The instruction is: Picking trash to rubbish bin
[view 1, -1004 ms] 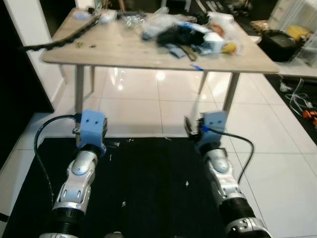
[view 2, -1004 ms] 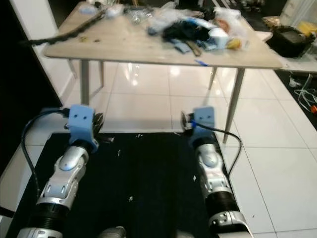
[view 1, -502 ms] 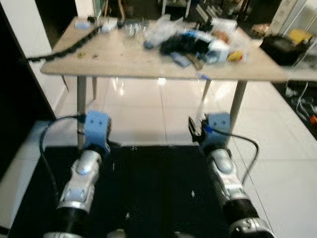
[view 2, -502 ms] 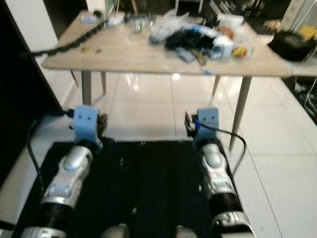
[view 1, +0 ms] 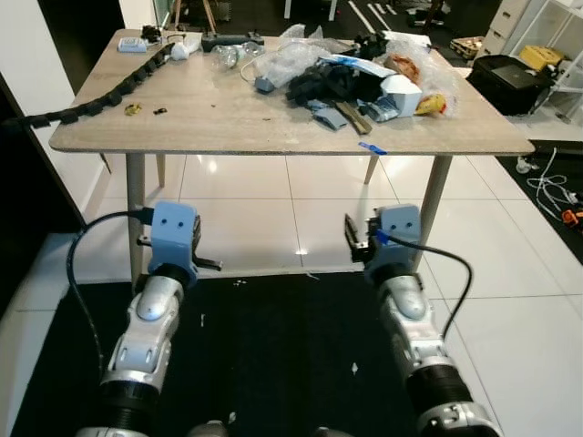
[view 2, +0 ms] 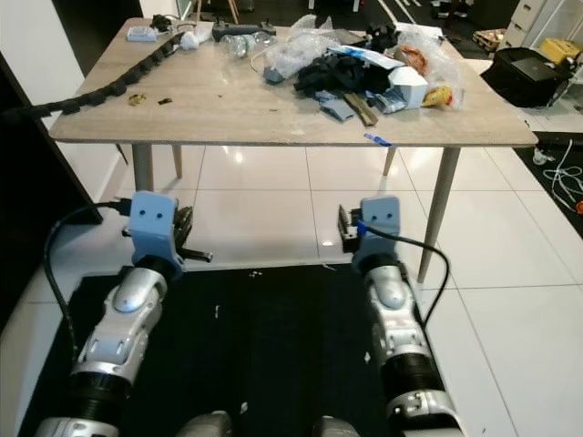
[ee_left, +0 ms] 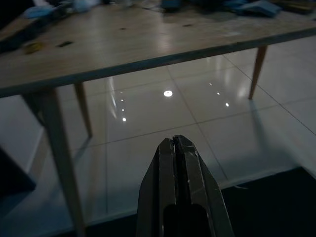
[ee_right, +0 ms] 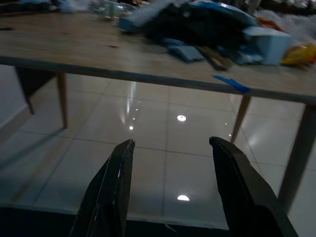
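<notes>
The table (view 1: 228,114) now looks nearer, so the robot has approached the trash pile (view 1: 360,77); left gripper (ee_left: 177,148) clenched empty, right gripper (ee_right: 170,148) released.

Light wooden table (view 1: 228,127) on glossy white tiled floor (view 1: 273,209), black mat (view 1: 273,346) below
</notes>
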`<state>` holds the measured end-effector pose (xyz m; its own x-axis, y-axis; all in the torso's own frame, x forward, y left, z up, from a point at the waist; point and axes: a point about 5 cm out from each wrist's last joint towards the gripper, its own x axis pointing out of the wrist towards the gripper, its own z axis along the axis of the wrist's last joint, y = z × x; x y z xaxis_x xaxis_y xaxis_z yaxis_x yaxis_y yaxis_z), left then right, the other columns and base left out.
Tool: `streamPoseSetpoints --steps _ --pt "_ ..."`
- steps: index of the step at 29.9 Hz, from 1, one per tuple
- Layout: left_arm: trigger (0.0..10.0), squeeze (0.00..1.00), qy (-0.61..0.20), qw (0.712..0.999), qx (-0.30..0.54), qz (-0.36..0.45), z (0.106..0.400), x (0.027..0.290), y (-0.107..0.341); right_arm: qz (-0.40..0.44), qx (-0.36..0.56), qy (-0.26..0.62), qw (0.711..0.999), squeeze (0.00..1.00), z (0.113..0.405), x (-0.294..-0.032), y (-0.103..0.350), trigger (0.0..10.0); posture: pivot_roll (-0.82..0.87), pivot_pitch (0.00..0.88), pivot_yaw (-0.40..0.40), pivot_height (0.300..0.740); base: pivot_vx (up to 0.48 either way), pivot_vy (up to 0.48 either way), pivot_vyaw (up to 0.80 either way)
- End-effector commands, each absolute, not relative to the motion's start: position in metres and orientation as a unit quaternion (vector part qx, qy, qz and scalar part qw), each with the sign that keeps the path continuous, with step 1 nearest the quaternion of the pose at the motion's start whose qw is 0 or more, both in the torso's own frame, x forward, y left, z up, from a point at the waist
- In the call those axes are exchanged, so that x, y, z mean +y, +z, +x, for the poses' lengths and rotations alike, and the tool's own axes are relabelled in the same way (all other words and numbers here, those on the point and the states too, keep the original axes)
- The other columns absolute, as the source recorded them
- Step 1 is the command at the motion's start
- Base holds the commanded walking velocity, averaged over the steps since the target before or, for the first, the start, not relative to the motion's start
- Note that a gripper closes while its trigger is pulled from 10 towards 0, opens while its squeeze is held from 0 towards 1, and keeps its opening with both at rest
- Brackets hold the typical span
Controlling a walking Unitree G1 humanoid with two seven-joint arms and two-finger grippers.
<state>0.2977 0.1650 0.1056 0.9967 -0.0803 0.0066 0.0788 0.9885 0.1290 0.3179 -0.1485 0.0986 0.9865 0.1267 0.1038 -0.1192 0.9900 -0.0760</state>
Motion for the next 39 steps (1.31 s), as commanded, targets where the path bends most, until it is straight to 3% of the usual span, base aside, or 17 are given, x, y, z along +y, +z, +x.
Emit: streamPoseSetpoints --steps 1,11,39 --pt "10.0 0.00 -0.049 0.997 -0.003 0.066 0.297 0.159 0.104 -0.041 -0.044 0.046 0.997 0.00 0.317 -0.159 0.095 10.0 0.03 0.013 -0.051 0.740 0.266 0.000 -0.63" --pt "10.0 0.00 -0.050 0.997 -0.002 0.066 0.297 0.159 0.104 -0.039 -0.042 0.045 0.997 0.00 0.316 -0.159 0.095 10.0 0.03 0.015 -0.050 0.740 0.266 0.000 -0.42" --pt "10.0 0.00 -0.058 0.996 -0.013 0.068 0.298 0.155 0.110 -0.041 -0.071 0.034 0.996 0.00 0.318 -0.162 0.106 10.0 0.03 0.000 -0.046 0.740 0.266 0.000 0.00"
